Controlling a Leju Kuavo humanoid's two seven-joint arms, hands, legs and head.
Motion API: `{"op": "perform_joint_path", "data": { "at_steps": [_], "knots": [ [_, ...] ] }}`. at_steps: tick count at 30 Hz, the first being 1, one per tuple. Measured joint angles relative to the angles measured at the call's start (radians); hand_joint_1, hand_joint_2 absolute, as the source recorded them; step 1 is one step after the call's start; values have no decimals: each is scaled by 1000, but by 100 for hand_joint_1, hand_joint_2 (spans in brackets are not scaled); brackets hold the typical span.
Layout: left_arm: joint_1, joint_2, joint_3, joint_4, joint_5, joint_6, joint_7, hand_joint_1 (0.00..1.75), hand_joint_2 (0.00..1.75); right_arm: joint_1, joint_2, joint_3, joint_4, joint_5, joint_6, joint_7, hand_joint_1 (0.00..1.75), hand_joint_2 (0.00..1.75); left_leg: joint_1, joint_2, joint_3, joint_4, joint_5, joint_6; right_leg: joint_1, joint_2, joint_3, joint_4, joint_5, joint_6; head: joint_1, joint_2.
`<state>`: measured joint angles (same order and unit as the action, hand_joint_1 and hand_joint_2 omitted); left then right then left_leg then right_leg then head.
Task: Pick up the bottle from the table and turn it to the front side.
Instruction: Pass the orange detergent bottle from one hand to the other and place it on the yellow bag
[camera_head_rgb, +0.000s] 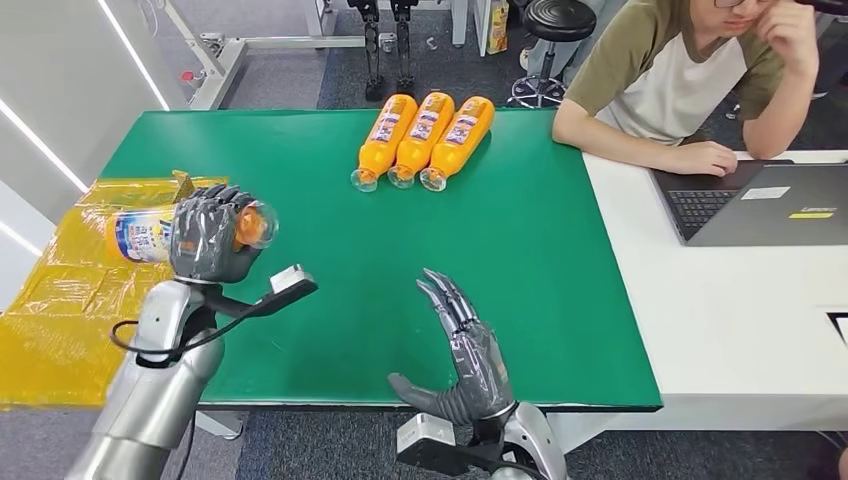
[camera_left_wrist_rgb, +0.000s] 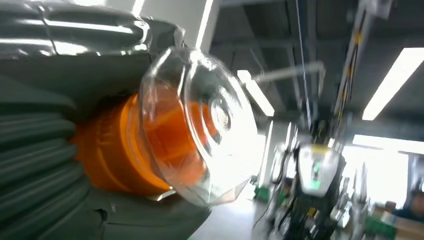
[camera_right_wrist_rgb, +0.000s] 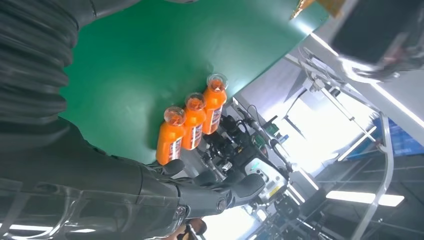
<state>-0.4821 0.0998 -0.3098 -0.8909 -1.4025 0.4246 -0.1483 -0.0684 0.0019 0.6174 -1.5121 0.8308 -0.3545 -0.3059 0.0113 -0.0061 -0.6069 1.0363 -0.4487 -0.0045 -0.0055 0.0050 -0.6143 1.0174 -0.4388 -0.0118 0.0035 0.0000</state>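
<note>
The left hand (camera_head_rgb: 208, 235) has its fingers wrapped around the bottle (camera_head_rgb: 150, 235), holding it sideways above the green surface (camera_head_rgb: 330, 240) at about 9 o'clock. Orange liquid, clear cap end toward 3 o'clock, label toward 9. The right hand (camera_head_rgb: 465, 355) hovers with fingers spread, holding nothing, near 6 o'clock.

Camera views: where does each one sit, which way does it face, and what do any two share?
Head view: high on the body, facing forward and down at the green table; both arms show, left robot hand gripping a bottle, right robot hand open.
Left wrist view: behind the left robot hand, facing up past the bottle toward ceiling lights.
Right wrist view: behind the right robot hand, facing across the table.
Shared: three bottles.
</note>
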Motion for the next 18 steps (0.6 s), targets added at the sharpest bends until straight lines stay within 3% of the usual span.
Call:
{"op": "perform_joint_path", "data": {
  "at_steps": [8,11,14,18],
  "knots": [
    [-177,27,-93,328,-56,-217,-41,175,175,3,7,3,10,0,-12,5,0,175,0,3,-1,0,0,0,0,3,-3,0,1,-1,0,0],
    [-208,42,-122,404,-55,-319,-64,175,175,17,10,3,10,6,-12,4,0,175,0,4,-2,0,0,-1,0,4,-4,0,1,-1,0,0],
    [-227,52,-141,455,-50,-364,-64,175,175,27,14,3,7,15,-11,6,0,175,0,5,-2,0,0,-1,0,5,-5,0,1,-1,0,0],
    [-241,56,-145,507,-25,-476,-4,175,175,51,22,-1,-12,36,-3,16,0,175,0,5,-2,0,0,-1,0,5,-5,1,1,-1,0,0]
  ]
}}
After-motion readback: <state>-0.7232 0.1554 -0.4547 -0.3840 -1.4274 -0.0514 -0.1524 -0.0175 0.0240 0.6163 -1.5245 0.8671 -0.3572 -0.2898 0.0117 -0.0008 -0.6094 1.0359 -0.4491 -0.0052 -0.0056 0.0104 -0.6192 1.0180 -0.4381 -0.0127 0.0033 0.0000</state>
